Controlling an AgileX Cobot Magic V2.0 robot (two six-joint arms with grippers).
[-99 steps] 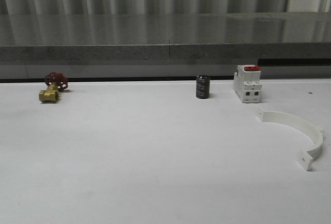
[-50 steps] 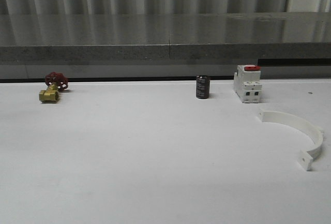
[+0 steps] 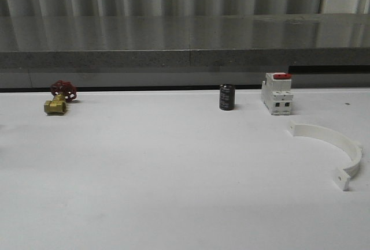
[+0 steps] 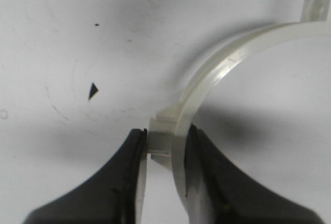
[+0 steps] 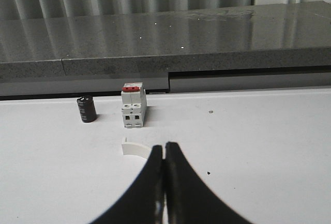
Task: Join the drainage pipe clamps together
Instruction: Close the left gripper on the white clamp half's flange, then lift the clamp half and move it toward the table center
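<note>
On the white surface [image 3: 173,181], going from left to right in the front view, there is one brass valve [image 3: 56,104] with a red handwheel at the far left, one small black cylinder [image 3: 226,97] near the middle at the back, and one white boxy switch [image 3: 277,93] with a red top just to its right. At the far right lies one white clamp half [image 3: 335,148], flat on the surface, its arc bulging rightward with a tab at each end.

A second clamp half [image 4: 222,74] appears in the left wrist view, making two halves in all. The left pincer [image 4: 165,154] is clamped on one end of it, beside its tab.

In the right wrist view, the right pincer [image 5: 164,158] has its fingers pressed together, holding nothing, above the surface in front of the switch.
</note>
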